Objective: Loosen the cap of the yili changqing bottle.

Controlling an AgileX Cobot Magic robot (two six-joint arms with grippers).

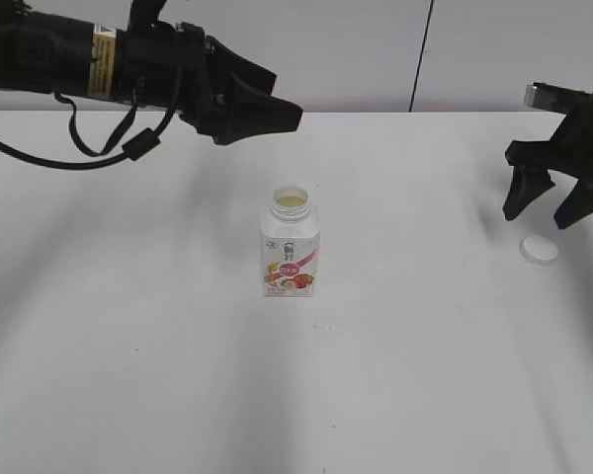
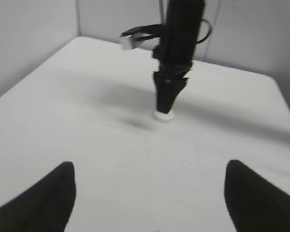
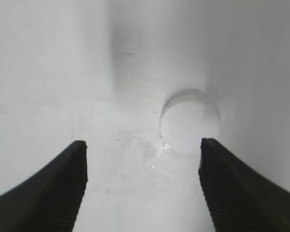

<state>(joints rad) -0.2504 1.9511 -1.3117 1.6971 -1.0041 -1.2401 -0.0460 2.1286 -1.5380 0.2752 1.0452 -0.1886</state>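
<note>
The cap (image 1: 539, 250) lies flat on the tabletop (image 1: 395, 375), off the bottle (image 1: 290, 245), just below the right gripper (image 1: 551, 207), whose jaws hang spread and empty. The open-necked bottle stands mid-table, below the raised left gripper (image 1: 277, 114), jaws apart.

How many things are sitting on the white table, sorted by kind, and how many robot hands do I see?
Small white squarish drink bottle with pink-red strawberry label, open: 1
Small round white plastic screw cap, lying apart: 1
Black robot hands, left hand and right hand, both open: 2
Total: 4
</note>
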